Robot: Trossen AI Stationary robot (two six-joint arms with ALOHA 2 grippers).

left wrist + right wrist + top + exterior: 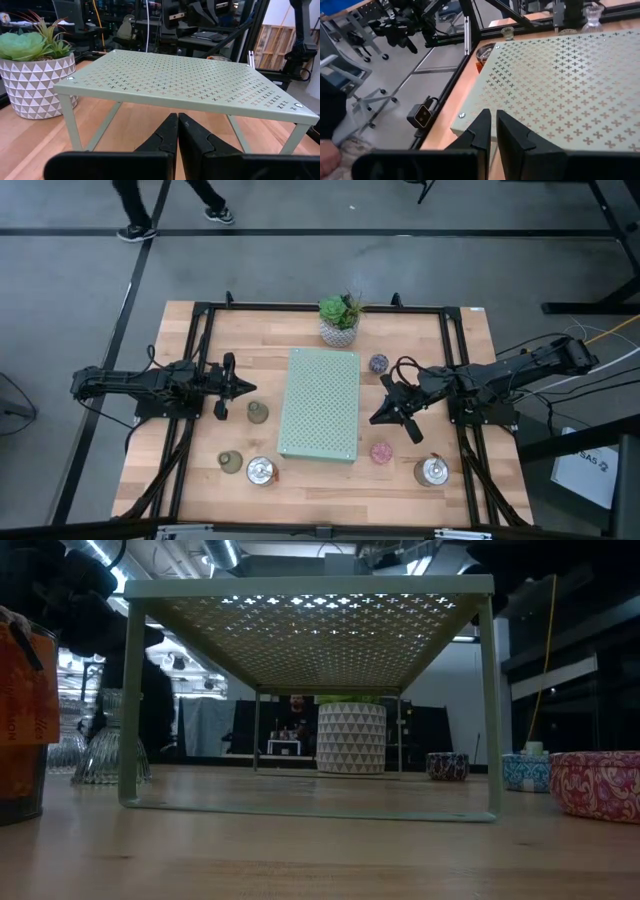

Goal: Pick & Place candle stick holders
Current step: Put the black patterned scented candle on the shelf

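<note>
A pale green perforated rack (318, 405) stands mid-table. On its right side a purple holder (378, 364), a pink one (381, 452) and a silver one (432, 471) rest on the table. The blue one (525, 772) shows only in the low view. On the rack's left are two olive-green holders (258, 413) (230, 461) and a silver one (261, 471). My left gripper (248, 388) is shut and empty just left of the rack (180, 80). My right gripper (376, 419) is shut and empty at the rack's right edge, above its top (560, 85).
A green succulent in a white patterned pot (340, 320) stands at the rack's far end. A black frame (200, 360) runs around the table. A person's feet (135, 230) show on the floor beyond the far edge.
</note>
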